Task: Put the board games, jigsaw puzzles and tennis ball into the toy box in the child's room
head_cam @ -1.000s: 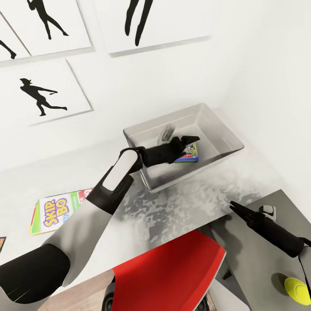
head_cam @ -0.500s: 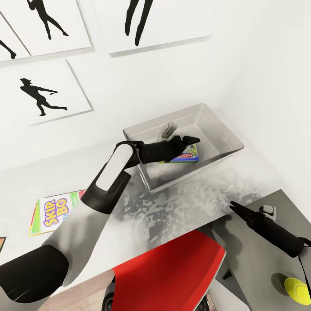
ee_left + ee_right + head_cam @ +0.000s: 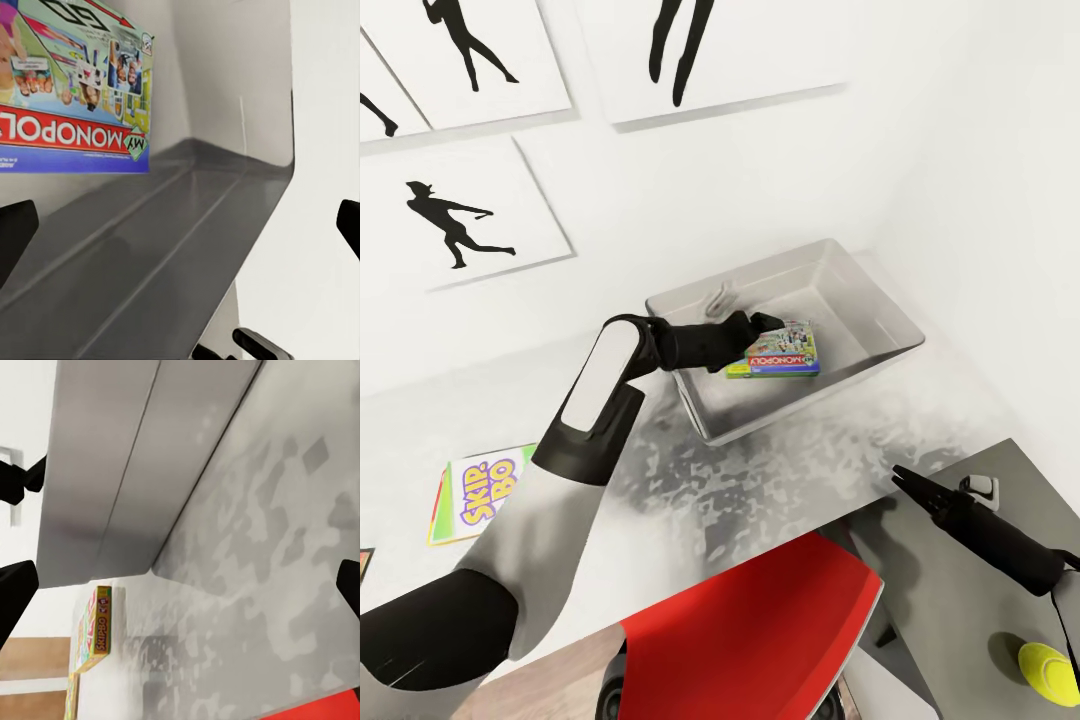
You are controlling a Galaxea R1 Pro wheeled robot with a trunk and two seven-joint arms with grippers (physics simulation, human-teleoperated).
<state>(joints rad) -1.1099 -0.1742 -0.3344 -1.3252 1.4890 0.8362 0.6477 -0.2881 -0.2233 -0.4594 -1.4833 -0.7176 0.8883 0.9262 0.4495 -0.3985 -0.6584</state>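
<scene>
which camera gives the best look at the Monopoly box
The left wrist view: the Monopoly box shows large, its lid print and red banner readable. The head view shows it whole but small, lying inside the toy box.

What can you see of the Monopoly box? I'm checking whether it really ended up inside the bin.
The Monopoly box is a flat rectangular board game with a green edge, a red banner reading "MY MONOPOLY" and a busy printed lid of photos. It looks like cardboard. It lies lid-up inside the toy box, apparently on its floor, toward the near wall. The left gripper is at its left end with jaws open, and the left wrist view shows empty space between the fingertips, so it looks released.
</scene>
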